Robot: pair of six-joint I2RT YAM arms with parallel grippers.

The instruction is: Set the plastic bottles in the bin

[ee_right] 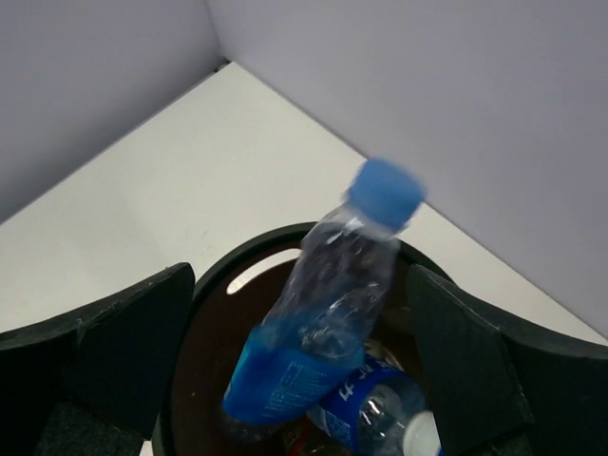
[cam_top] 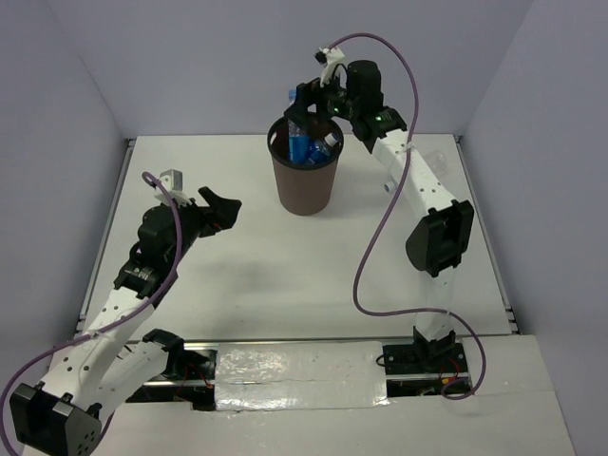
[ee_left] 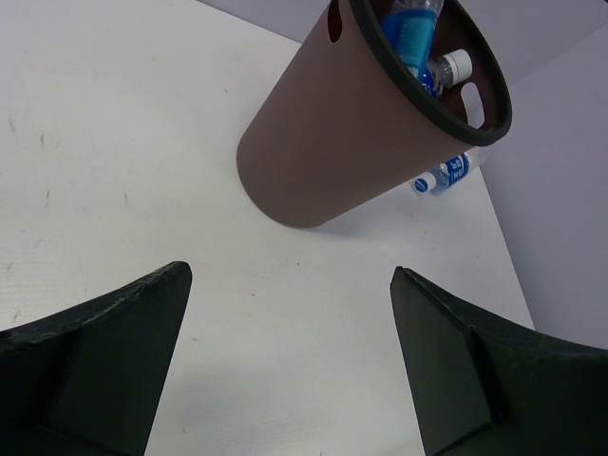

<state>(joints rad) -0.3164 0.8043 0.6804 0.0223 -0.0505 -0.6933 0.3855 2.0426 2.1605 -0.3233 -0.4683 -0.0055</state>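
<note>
The brown bin stands at the back middle of the table. My right gripper is open just above its rim. In the right wrist view a clear bottle with a blue label and blue cap is blurred and tilted, bottom down inside the bin, between my open fingers and touching neither. Another blue-labelled bottle with a white cap lies in the bin. My left gripper is open and empty, left of the bin. One blue-labelled bottle lies on the table to the right of the bin.
White walls close the table at the back and sides. The white tabletop stretches between the arms and the bin. The right arm's purple cable hangs in a loop over the right part of the table.
</note>
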